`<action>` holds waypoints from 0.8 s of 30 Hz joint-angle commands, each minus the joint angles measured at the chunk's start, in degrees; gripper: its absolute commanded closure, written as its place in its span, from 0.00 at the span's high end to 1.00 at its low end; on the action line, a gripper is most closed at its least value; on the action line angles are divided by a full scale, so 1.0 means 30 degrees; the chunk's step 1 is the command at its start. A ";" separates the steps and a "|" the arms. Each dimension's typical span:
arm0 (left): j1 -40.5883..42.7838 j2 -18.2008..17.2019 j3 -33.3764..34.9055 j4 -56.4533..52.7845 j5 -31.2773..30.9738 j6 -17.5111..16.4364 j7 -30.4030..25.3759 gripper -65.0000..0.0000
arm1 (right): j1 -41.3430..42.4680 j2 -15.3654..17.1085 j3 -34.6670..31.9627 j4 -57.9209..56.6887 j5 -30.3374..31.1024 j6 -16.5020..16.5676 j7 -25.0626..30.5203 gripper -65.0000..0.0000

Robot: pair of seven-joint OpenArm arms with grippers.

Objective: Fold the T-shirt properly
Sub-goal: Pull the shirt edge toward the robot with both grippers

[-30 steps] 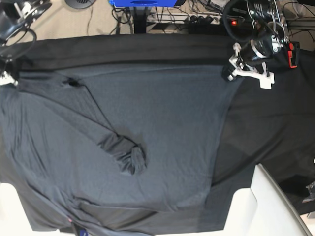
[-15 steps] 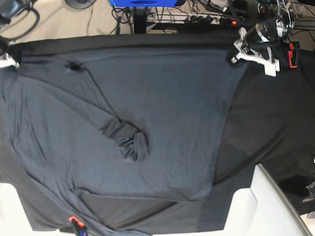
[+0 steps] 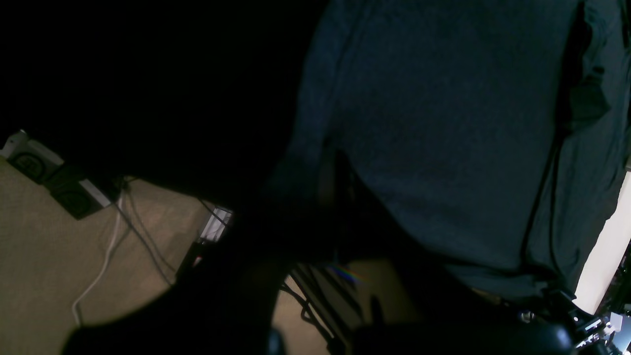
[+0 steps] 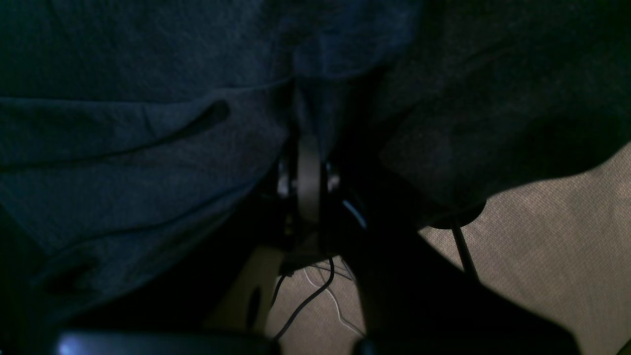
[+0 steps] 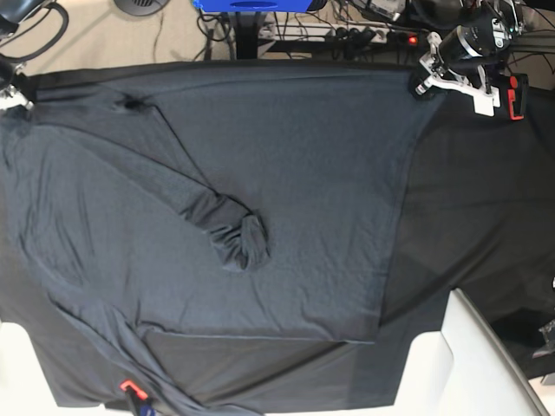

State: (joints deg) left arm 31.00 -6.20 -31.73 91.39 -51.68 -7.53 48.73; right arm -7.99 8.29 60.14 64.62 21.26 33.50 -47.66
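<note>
Base view: the T-shirt [image 5: 286, 191] lies spread over most of the black tablecloth [image 5: 477, 208], its slate-grey body running from the far edge at 12 o'clock down toward 6 o'clock. One sleeve [image 5: 225, 230] is folded in over the body and ends in a bunched cuff near the middle. At 7 o'clock the fabric trails off in a narrow twisted strip toward a small red clamp [image 5: 128, 385] at the near edge.

At 2 o'clock the left gripper [image 5: 422, 85] sits at the shirt's far corner, its jaws clenched on the T-shirt fabric, right at the table's far edge. At 10 o'clock the right gripper [image 5: 12, 97] is only partly inside the picture; it meets the opposite far corner of the shirt, jaws likewise clamped on the cloth. The far hem between the two corners runs nearly straight.

Left wrist view: very dark; the T-shirt [image 3: 443, 123] fills the upper right, with beige carpet [image 3: 44, 236] and a white cable [image 3: 98, 276] below at 8 o'clock.

Right wrist view: grey shirt fabric [image 4: 123, 148] is pinched into the narrow slot between the closed fingers [image 4: 308, 172], with the tablecloth [image 4: 493, 98] draping at 2 o'clock and carpet [image 4: 567, 236] beyond.

A white panel [image 5: 468, 364] stands at 5 o'clock in the base view.
</note>
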 commanded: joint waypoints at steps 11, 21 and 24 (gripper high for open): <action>0.0112 -0.0293 -0.0223 0.0319 -0.0019 0.0034 -0.0405 0.00 | -0.1015 -0.1139 -0.0164 0.4028 -0.0653 -0.1392 -0.1300 0.00; -0.0064 -0.0293 -0.0165 0.0348 0.0011 0.0034 -0.0405 0.00 | -0.0546 -0.1197 -0.0222 0.4702 -0.0682 -0.2682 -0.2033 0.00; -0.0093 -0.0293 -0.0165 0.0348 0.0011 0.0034 -0.0375 0.00 | -0.0282 -0.1168 -0.0545 0.4672 -0.0682 -0.3033 -0.2033 0.00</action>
State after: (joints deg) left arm 30.48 -6.24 -31.79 91.39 -51.29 -7.49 48.71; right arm -9.23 3.57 58.50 77.56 19.09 24.40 -55.13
